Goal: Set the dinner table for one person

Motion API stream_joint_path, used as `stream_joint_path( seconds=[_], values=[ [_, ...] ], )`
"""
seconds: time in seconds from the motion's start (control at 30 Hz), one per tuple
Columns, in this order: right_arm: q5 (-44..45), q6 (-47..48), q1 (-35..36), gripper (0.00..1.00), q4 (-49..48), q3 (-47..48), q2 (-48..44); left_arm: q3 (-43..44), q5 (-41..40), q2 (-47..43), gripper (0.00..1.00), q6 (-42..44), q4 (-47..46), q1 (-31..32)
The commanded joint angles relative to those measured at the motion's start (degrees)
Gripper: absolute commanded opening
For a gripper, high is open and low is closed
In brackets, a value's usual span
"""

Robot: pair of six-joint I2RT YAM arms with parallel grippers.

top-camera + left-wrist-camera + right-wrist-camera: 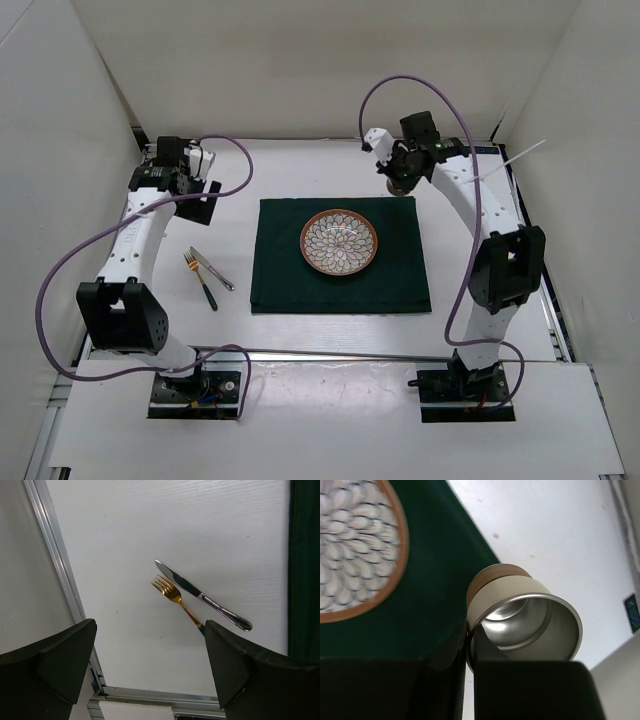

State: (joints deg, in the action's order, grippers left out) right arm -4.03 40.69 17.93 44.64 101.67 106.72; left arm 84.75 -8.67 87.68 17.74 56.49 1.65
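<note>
Plate [339, 241] is sitting on cloth [280, 270]. My right gripper [470, 636] is pinching the cup [525, 612] rim; my left gripper [150, 652], spread, is overlooking the unplaced fork [172, 596] and knife [200, 596].

Dark green cloth [280, 270], plate [339, 241], cutlery, cup [520, 597]
The petal-patterned plate sits mid-cloth; a gold fork [200, 282] (green handle) and a silver knife [212, 269] lie close together left of the cloth; the steel-lined cream cup is at its far-right corner.
</note>
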Motion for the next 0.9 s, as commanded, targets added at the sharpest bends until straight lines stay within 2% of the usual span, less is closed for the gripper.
stream_joint_path(
  seconds=[0.0,0.2,0.6,0.87],
  values=[
    [-3.3,-4.6,0.0,0.00,4.1,-2.4,-0.1,-0.8,0.1,-3.9,1.00,0.0,-0.6,-0.2],
    [-5.7,-5.8,0.0,0.00,5.9,-2.4,4.5,-2.0,0.1,-6.6,1.00,0.0,-0.6,-0.2],
    [-5.7,-5.4,0.0,0.00,3.0,1.0,12.1,-2.5,0.1,-9.5,1.00,0.5,1.2,-0.8],
    [-3.2,-4.3,0.0,0.00,0.4,3.2,15.2,-3.1,0.1,-9.5,1.00,0.0,1.7,-1.3]
  ],
)
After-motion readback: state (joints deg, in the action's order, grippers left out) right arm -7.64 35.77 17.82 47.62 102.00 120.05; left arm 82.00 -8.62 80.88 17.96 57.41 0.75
